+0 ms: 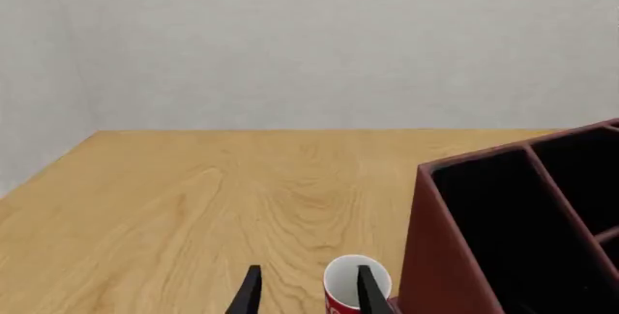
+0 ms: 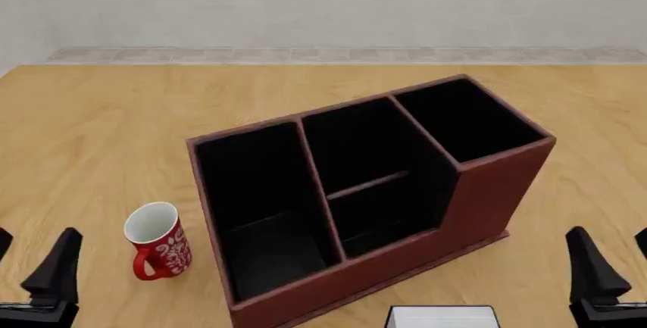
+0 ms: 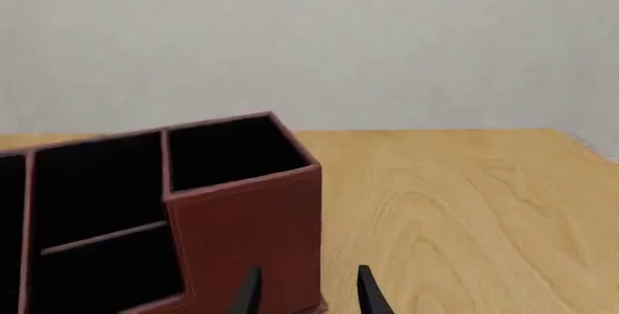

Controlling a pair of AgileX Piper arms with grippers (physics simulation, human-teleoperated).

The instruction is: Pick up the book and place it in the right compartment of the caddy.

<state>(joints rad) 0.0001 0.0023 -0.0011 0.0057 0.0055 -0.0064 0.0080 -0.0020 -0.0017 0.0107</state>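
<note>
Pale grey walls back a wooden table [image 2: 101, 116], and on it we see the caddy [image 2: 495, 192] standing at an angle, its tall right compartment [image 2: 465, 120] on the far right end. A red mug [image 2: 160, 241] sits just beside the caddy's left end. The book [image 2: 442, 317] lies at the front view's bottom edge, near the caddy's front, only its white page edge and a sliver of black cover showing.

Our left gripper [image 1: 304, 292] hangs low at the left with its jaws parted and nothing between them; the mug shows just past one fingertip. Our right gripper [image 3: 307, 291] is the same: jaws apart, empty, pointed at the caddy's tall end.

We judge the task barely begun, with the book not yet touched. The right arm sits nearer it, so we would use that one. To do it well, we should swing inward over the book, line the fingers across its thickness, and close on the cover faces rather than the pages. Most of the book is out of frame, so its exact lie is unclear.
</note>
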